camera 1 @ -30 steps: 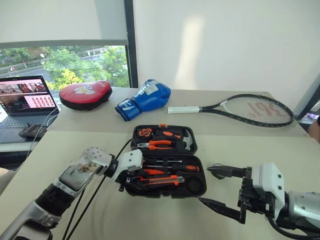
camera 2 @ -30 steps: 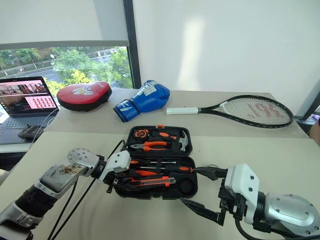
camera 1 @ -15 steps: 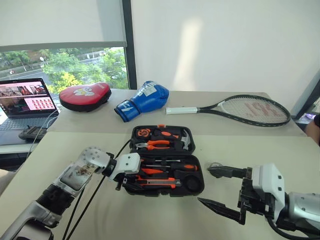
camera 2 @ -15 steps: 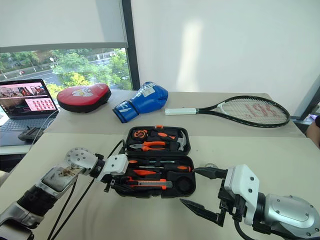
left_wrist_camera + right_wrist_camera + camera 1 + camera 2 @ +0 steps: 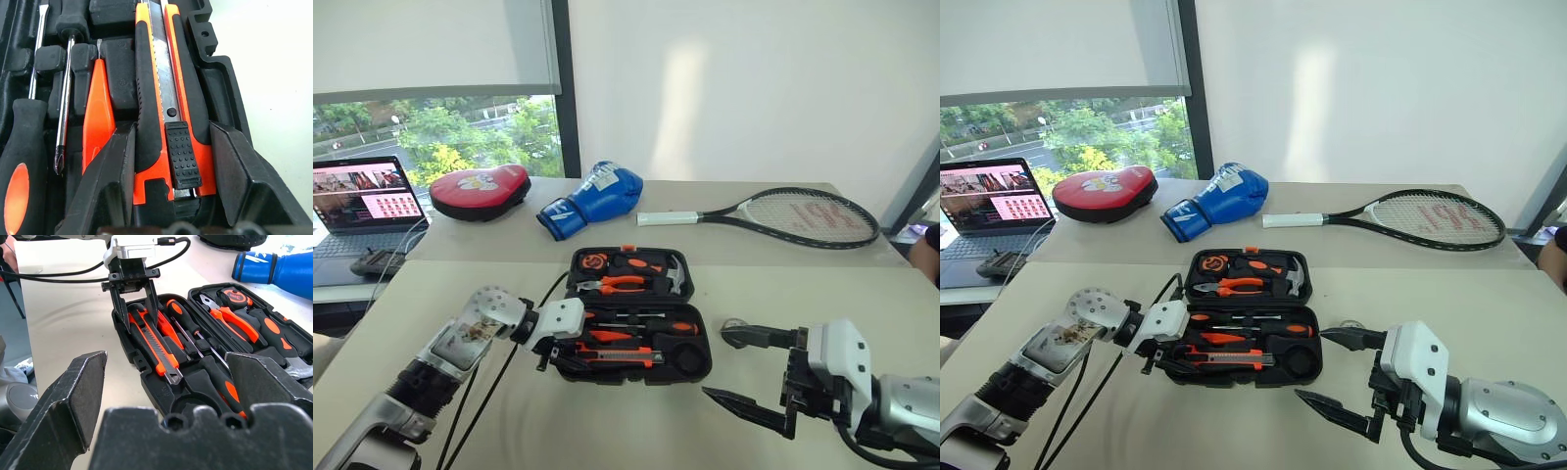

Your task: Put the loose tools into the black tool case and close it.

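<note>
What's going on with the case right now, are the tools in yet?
The left tool sits at the near left end of the open black tool case, its fingers straddling the black-and-orange utility knife, which lies in its slot. The screwdrivers and orange tester are also seated. The right tool hovers open to the case's right, holding nothing. The lid is not yet closed.

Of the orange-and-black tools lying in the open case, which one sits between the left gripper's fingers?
The utility knife, in the case's front slot; the left gripper straddles it, while the screwdrivers lie beside it.
</note>
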